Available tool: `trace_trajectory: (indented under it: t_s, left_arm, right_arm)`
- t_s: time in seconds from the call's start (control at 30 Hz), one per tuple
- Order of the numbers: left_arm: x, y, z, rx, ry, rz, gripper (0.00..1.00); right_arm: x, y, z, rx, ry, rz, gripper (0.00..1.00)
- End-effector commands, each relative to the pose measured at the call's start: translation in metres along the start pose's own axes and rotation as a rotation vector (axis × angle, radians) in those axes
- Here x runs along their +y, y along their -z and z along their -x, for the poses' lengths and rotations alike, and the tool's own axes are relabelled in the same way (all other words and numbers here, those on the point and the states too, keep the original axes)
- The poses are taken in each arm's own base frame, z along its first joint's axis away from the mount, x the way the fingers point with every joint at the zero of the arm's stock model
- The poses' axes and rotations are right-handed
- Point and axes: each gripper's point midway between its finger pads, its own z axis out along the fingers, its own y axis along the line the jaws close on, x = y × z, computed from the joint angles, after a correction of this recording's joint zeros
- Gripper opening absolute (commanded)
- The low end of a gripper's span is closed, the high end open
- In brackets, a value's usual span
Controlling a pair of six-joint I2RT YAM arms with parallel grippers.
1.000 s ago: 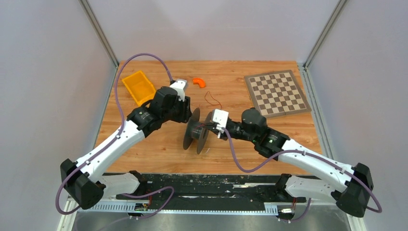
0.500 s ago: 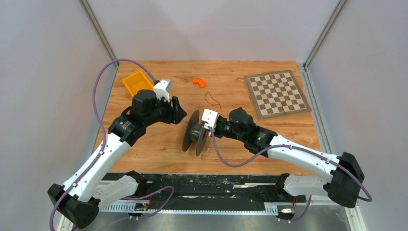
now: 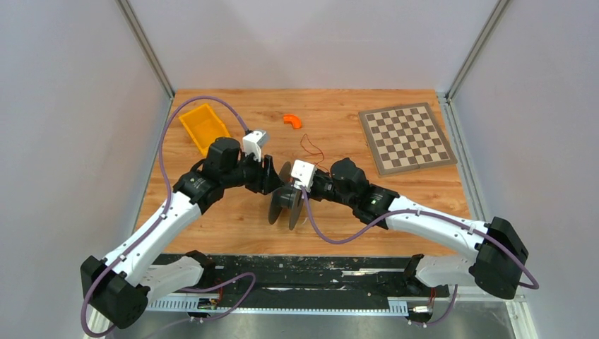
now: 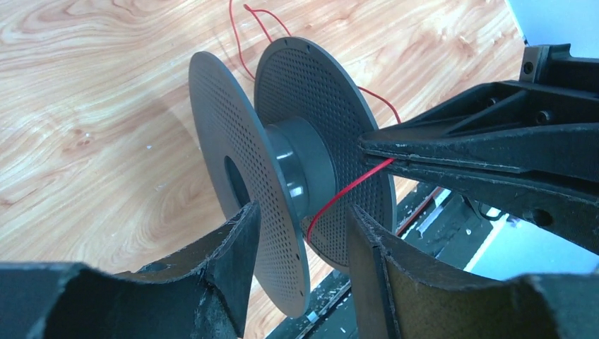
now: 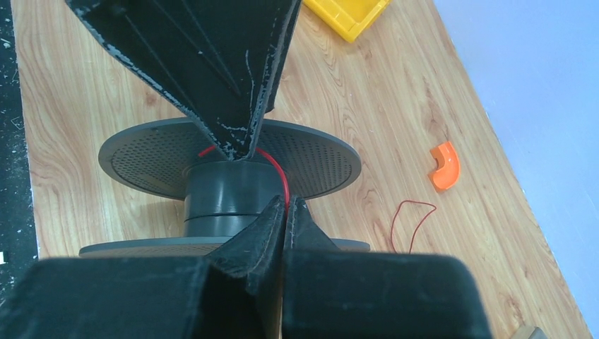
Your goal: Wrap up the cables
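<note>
Wood tbl (image 3: pixel 233 219): 1 spool (image 4: pixel 297 152), 1 wire (image 4: pixel 350 187); left pincer (image 4: pixel 302 219) open, right pincer (image 5: pixel 286 208) clamps wire.

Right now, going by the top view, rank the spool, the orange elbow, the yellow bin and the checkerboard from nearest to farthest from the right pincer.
1. Spool: directly at the right pincer, which pinches the red cable beside its hub.
2. Orange elbow: beyond it, toward the far edge.
3. Yellow bin, far left, and checkerboard, far right: too close to call.

Yel. bin (image 3: pixel 203 127), org. elbow (image 3: pixel 292 121), chessbd (image 3: pixel 406 137)
</note>
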Motion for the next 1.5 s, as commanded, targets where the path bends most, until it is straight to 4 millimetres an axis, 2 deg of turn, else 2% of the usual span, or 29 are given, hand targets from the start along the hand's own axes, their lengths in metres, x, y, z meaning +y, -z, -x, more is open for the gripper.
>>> trace_trajectory:
  t_s: [0.0, 0.47, 0.9, 0.97, 1.17, 1.3, 1.47]
  left_arm:
    - [-0.01, 0.0, 0.007, -0.034, -0.052, -0.069, 0.55]
    - [0.007, -0.012, 0.001, 0.001, -0.059, 0.019, 0.48]
    - [0.007, -0.018, -0.003, 0.022, -0.083, 0.07, 0.41]
    - [0.006, -0.018, -0.003, 0.021, -0.087, 0.075, 0.41]
    - [0.005, -0.021, -0.005, 0.011, -0.101, 0.079, 0.41]
    - [0.007, -0.021, -0.003, 0.005, -0.102, 0.092, 0.35]
    - [0.009, -0.022, 0.0, -0.01, -0.098, 0.104, 0.28]
  right_arm:
    - [-0.004, -0.002, 0.002, 0.003, -0.007, -0.019, 0.0]
    - [-0.003, -0.003, 0.005, 0.002, 0.017, -0.006, 0.01]
    - [0.005, -0.007, 0.007, 0.027, 0.103, 0.029, 0.03]
    - [0.007, -0.008, 0.001, 0.067, 0.103, 0.03, 0.03]
    - [0.002, -0.011, 0.0, 0.094, 0.125, 0.01, 0.02]
    - [-0.001, -0.012, -0.001, 0.108, 0.14, 0.002, 0.02]
    - [0.005, -0.013, -0.001, 0.105, 0.108, 0.023, 0.02]
